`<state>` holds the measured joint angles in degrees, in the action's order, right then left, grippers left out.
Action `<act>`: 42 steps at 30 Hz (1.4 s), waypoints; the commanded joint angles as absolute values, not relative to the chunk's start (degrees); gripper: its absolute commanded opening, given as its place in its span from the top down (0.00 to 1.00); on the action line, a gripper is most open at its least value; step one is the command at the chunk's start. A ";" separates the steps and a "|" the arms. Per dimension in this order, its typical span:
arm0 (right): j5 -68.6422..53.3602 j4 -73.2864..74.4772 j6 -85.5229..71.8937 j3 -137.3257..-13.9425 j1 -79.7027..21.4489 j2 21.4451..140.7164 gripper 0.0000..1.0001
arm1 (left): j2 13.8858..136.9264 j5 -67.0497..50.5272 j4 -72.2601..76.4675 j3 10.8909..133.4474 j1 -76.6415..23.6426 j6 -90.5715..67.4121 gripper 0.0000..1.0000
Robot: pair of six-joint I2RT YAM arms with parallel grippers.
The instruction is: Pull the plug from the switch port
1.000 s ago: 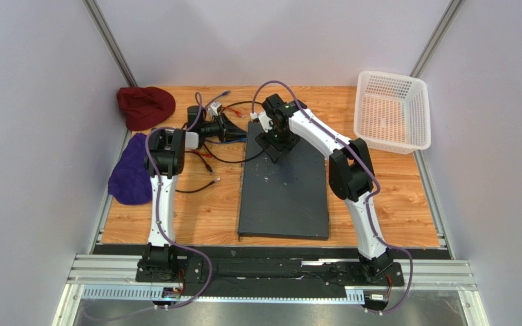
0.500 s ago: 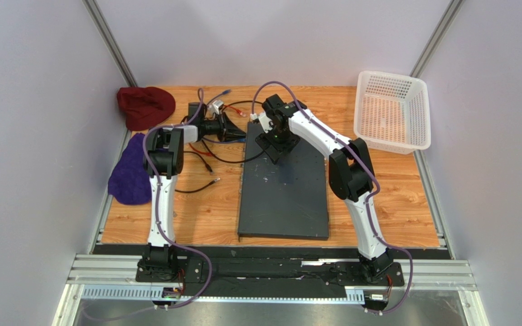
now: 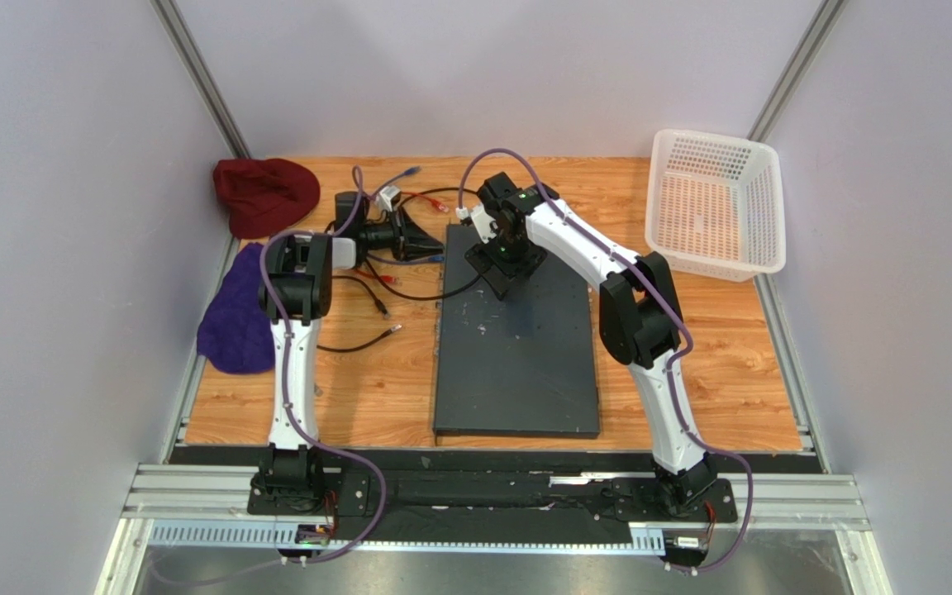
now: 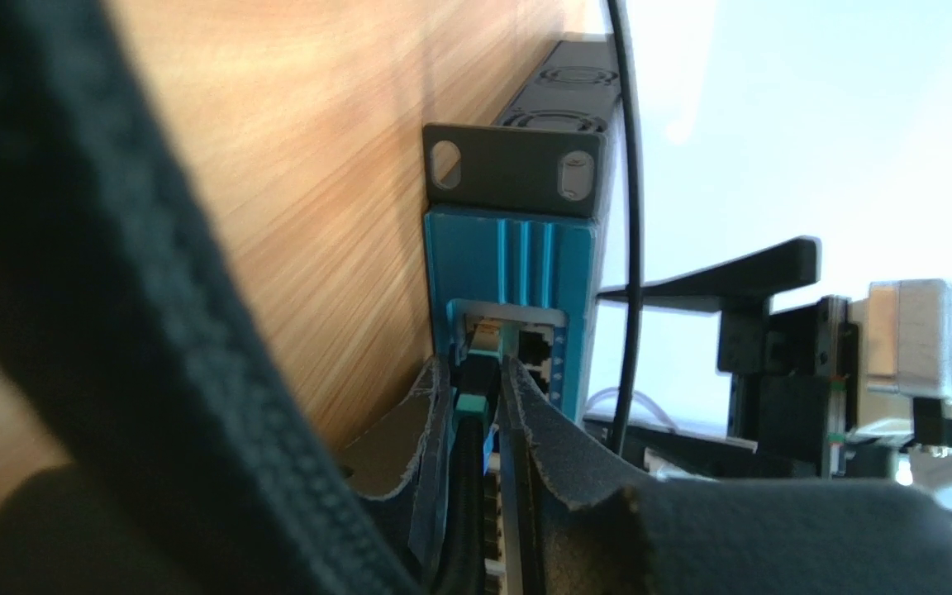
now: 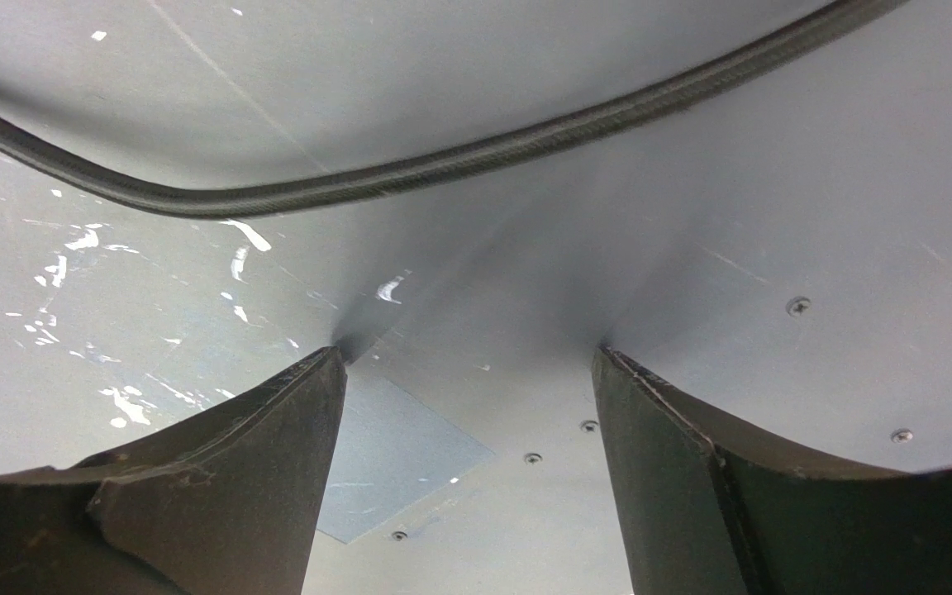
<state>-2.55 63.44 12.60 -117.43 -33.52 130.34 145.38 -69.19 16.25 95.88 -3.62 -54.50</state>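
The switch (image 3: pixel 518 353) is a large dark grey slab in the middle of the table. Its blue port face (image 4: pixel 512 267) shows in the left wrist view. My left gripper (image 3: pixel 425 236) is at the switch's far left corner, shut on the plug (image 4: pixel 474 404), a teal-booted connector on a black cable. The plug's tip sits at the mouth of a port (image 4: pixel 485 332); I cannot tell whether it is still seated. My right gripper (image 3: pixel 501 273) is open, fingertips (image 5: pixel 320 372) down on the switch's scuffed top (image 5: pixel 692 186).
A black cable (image 5: pixel 444 161) crosses the switch top by the right gripper. Loose cables (image 3: pixel 376 298) and small parts (image 3: pixel 388 198) lie left of the switch. A dark red cloth (image 3: pixel 265 193) and a purple cloth (image 3: pixel 240 310) lie at far left. A white mesh basket (image 3: pixel 714 202) stands back right.
My left gripper has drawn back a little to the left and the switch has shifted with it, still shut on the plug. The right gripper stays on the switch top.
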 commanded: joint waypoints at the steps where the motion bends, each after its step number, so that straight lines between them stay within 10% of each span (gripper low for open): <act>1: -2.81 62.49 13.18 -118.48 -33.84 129.55 0.23 | 145.55 -68.83 63.38 84.41 -3.60 -83.83 1.00; 7: -2.20 62.67 13.10 -118.13 -33.84 129.29 0.23 | 147.48 -65.22 76.37 78.56 -4.04 -90.08 1.00; 15: -2.11 62.93 12.83 -118.56 -33.93 129.37 0.23 | 144.94 -65.30 55.31 84.47 -4.66 -81.24 0.98; 23: -2.46 62.84 12.74 -119.00 -34.37 129.90 0.22 | 140.72 -64.43 34.40 82.09 -4.83 -68.57 0.55; 35: -2.46 62.75 12.92 -118.74 -34.36 129.99 0.22 | 140.80 -62.93 1.69 95.80 -8.79 -47.64 0.53; 42: -2.55 62.75 12.92 -118.65 -34.37 129.99 0.22 | 140.71 -62.05 12.99 92.20 -8.88 -54.57 0.52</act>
